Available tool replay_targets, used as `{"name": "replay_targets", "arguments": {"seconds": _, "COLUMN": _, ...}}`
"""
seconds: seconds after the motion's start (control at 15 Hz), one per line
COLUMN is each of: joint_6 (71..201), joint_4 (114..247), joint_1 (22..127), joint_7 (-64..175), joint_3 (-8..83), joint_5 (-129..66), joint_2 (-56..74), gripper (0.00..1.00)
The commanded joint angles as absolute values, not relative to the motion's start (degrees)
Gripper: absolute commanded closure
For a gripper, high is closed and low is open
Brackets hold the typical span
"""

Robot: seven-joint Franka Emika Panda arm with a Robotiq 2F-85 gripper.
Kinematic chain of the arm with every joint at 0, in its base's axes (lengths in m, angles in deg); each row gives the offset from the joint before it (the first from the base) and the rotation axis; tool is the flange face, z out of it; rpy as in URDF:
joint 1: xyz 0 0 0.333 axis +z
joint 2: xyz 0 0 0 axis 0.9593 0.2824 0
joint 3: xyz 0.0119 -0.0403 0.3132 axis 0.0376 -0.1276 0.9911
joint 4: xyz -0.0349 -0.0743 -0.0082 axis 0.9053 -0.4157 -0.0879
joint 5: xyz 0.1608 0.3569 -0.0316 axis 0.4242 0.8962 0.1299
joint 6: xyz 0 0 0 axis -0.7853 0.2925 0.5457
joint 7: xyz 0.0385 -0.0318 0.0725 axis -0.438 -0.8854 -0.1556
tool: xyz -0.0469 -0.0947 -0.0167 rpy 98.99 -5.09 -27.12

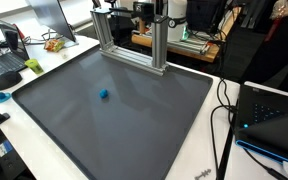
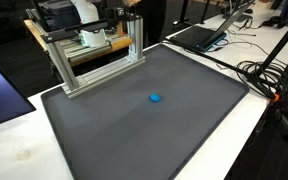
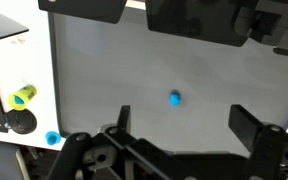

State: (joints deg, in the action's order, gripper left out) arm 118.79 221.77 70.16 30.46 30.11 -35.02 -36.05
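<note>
At mid-mat a small blue piece sits alone, well apart from every edge of the grey mat, seen in both exterior views. Mat lies flat on a white counter & covers most of it. Along the mat's far edge stands a metal frame of upright & cross bars, its base rail at the mat's edge; piece is well clear of it. In an exterior view the piece is nearer the frame than the near mat edge, w/ a laptop beyond the mat's far corner & cables trailing over the counter edge near it. In wrist view the claw hangs over the mat, jaws wide apart, nothing btwn them, nothing touched. Its dark fingers come in from the bottom of that view, one each side; the piece shows just beyond the gap, about centred btwn them, lying on the mat below & not in contact. Piece looks small there, claw well above it. Off the mat's side edge in wrist view, on the counter, a green thing lies near a black round item; what they are I can't tell. Piece shape too small to make out: roundish, bright blue.
</note>
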Motion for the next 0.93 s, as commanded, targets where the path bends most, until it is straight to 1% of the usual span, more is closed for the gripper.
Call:
{"name": "replay_targets", "arguments": {"seconds": 0.0, "joint_6": 117.40, "joint_4": 225.58, "joint_1": 69.57, "joint_7": 36.15, "joint_3": 34.30, "joint_5": -36.40, "joint_2": -40.76, "gripper": 0.00}}
{"name": "replay_targets", "arguments": {"seconds": 0.33, "joint_6": 113.61, "joint_4": 229.66, "joint_1": 70.24, "joint_7": 43.16, "joint_3": 38.95, "joint_5": -36.58, "joint_2": -45.18, "gripper": 0.00}}
{"name": "replay_targets", "arguments": {"seconds": 0.73, "joint_6": 114.17, "joint_4": 234.63, "joint_1": 72.01, "joint_7": 50.68, "joint_3": 44.04, "joint_5": -35.61, "joint_2": -47.87, "gripper": 0.00}}
{"name": "replay_targets", "arguments": {"seconds": 0.87, "joint_6": 117.53, "joint_4": 236.64, "joint_1": 72.21, "joint_7": 53.79, "joint_3": 45.57, "joint_5": -36.45, "joint_2": -48.23, "gripper": 0.00}}
